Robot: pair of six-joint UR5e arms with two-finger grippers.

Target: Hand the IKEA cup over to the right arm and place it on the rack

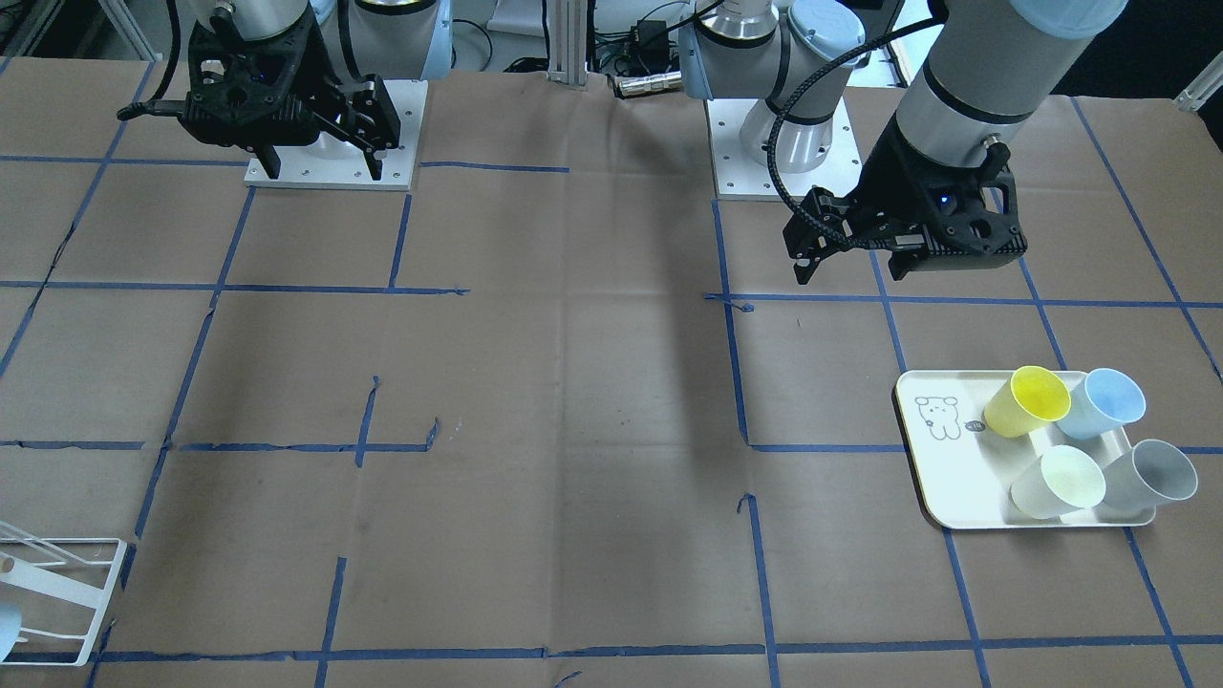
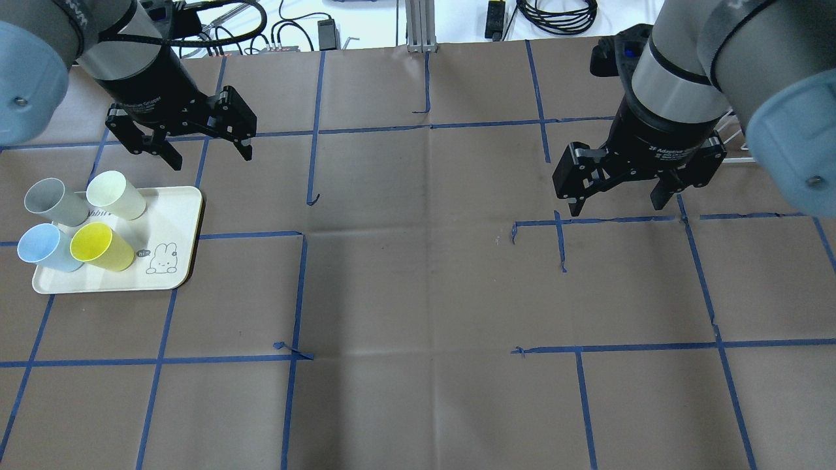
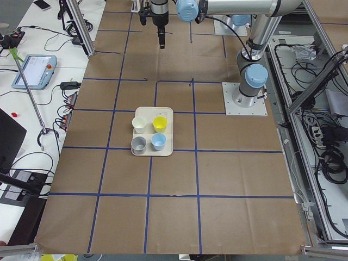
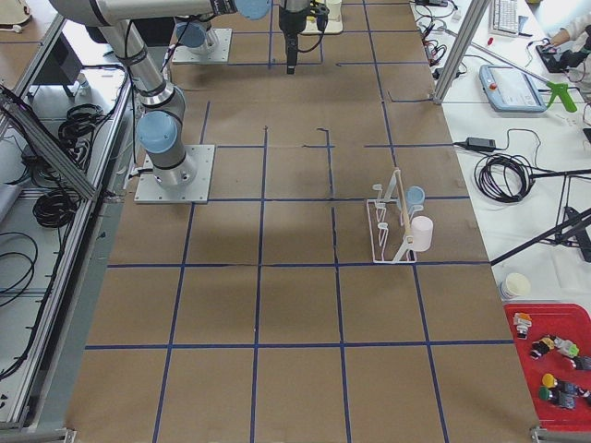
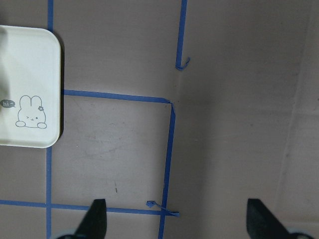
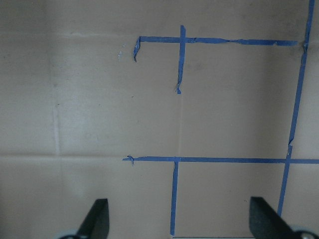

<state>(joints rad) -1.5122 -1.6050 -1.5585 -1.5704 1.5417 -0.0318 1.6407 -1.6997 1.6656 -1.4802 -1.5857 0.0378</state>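
Several IKEA cups stand on a cream tray (image 2: 179, 222): yellow (image 2: 101, 247), blue (image 2: 42, 248), pale green (image 2: 116, 195) and grey (image 2: 53, 202). My left gripper (image 2: 210, 156) hangs open and empty above the table, just beyond the tray's far corner. In the left wrist view its fingers (image 5: 97, 219) frame bare paper, with the tray (image 5: 27, 64) at the left. My right gripper (image 2: 617, 205) is open and empty over the table's right half. The white wire rack (image 4: 392, 221) stands far right, with a blue cup (image 4: 416, 196) and a pale pink cup (image 4: 421, 233) on it.
Brown paper with a blue tape grid covers the table (image 2: 424, 294). The wide middle stretch between the two arms holds no objects. A corner of the rack (image 1: 57, 592) shows at the front-facing view's lower left. The arm bases (image 1: 330, 134) sit at the table's robot side.
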